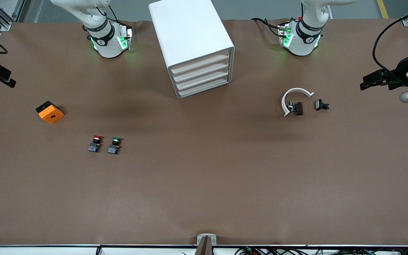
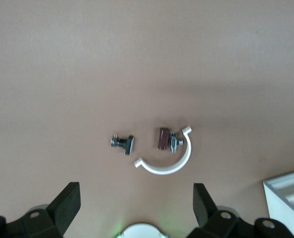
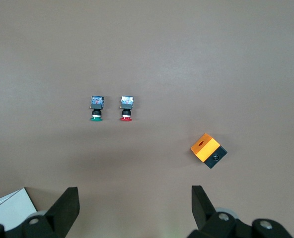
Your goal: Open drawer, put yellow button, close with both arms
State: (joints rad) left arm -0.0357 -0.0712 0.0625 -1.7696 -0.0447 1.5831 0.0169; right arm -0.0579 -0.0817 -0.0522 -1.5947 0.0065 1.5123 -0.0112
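The white cabinet (image 1: 190, 35) stands between the two arm bases, with all four drawers shut. The top drawer (image 1: 200, 63) sits flush with the rest. The yellow button is in view; a red-capped button (image 1: 96, 143) and a green-capped button (image 1: 114, 144) stand on the table. My left gripper (image 1: 367, 81) hangs over the table edge at the left arm's end, open and empty (image 2: 135, 198). My right gripper (image 1: 7, 78) hangs over the table edge at the right arm's end, open and empty (image 3: 133, 198).
The yellow button with a black base (image 1: 50, 112) lies near the right arm's end. A white C-shaped clip (image 1: 296, 92), a brown part (image 1: 299, 108) and a small black part (image 1: 320, 105) lie toward the left arm's end. Cables run along the table's near edge.
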